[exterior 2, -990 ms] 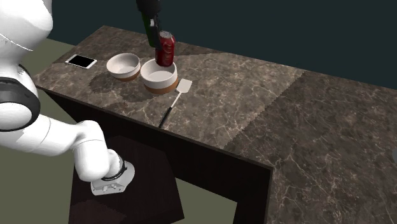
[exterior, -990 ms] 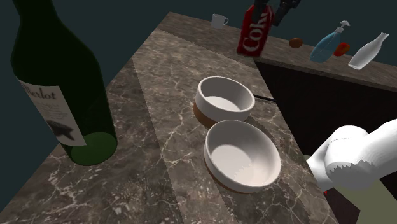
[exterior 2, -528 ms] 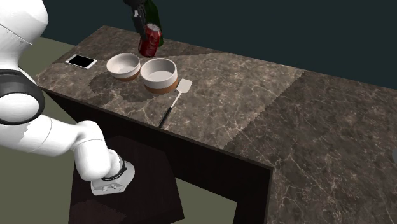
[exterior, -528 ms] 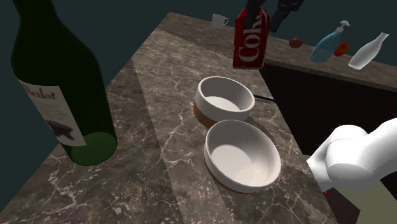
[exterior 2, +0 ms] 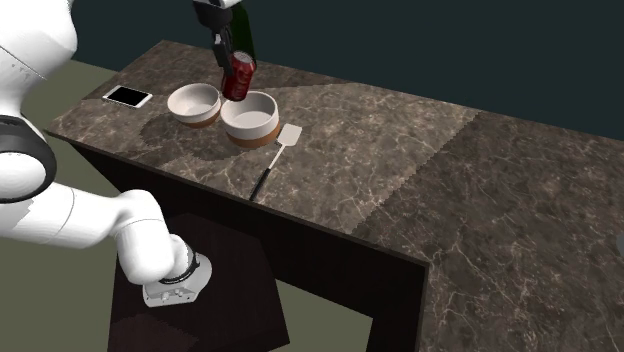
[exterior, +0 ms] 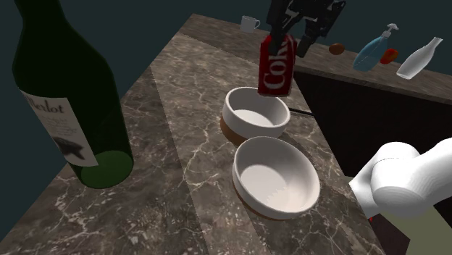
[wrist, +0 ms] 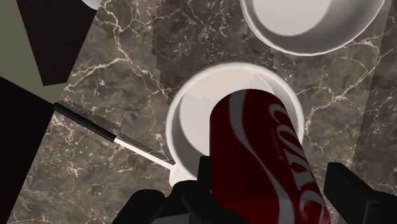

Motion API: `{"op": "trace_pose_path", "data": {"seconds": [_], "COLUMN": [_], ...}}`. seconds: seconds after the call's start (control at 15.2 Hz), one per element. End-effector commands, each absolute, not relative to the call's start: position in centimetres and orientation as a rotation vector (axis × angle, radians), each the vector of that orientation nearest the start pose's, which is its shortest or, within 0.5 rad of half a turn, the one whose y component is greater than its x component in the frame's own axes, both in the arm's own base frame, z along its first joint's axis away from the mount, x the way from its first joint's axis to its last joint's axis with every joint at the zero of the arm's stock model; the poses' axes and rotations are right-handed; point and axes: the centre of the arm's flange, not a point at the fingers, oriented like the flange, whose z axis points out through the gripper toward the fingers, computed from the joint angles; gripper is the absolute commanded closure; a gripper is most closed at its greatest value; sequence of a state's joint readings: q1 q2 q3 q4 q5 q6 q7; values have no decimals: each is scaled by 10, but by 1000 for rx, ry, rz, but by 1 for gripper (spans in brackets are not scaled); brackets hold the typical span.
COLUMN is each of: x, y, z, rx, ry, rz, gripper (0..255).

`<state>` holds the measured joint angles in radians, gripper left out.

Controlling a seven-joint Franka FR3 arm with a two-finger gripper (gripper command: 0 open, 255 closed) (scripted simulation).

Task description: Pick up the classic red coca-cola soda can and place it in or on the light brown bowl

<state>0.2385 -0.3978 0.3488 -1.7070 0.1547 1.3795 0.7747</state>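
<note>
Red Coca-Cola can [exterior: 276,67], clasped in the black gripper [exterior: 291,38], hung over the white brown-based bowl [exterior: 255,114]. Second white bowl [exterior: 276,177] sat just beside it on the dark marble counter [exterior: 174,109]. In the second exterior view, white spatula [exterior 2: 289,135] lay right of the bowls, white phone [exterior 2: 128,97] left.

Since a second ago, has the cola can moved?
Yes. In the shoulder view the red can has come down and left, nearer the farther bowl.

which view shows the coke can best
Shoulder view: the whole can with its logo, hanging from the tool above the far bowl. The wrist view crops its end; the second exterior view shows it small.
</note>
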Motion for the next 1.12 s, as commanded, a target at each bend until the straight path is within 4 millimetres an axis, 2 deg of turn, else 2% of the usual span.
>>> {"op": "trace_pose_path", "data": {"seconds": [0.0, 0.53, 1.06], "x": [305, 305, 305], "y": [276, 276, 276], "z": [709, 667, 667], "rx": [-3086, -3086, -3086], "ry": [273, 273, 273], "rz": [-40, -40, -40], "gripper": [255, 255, 255]}}
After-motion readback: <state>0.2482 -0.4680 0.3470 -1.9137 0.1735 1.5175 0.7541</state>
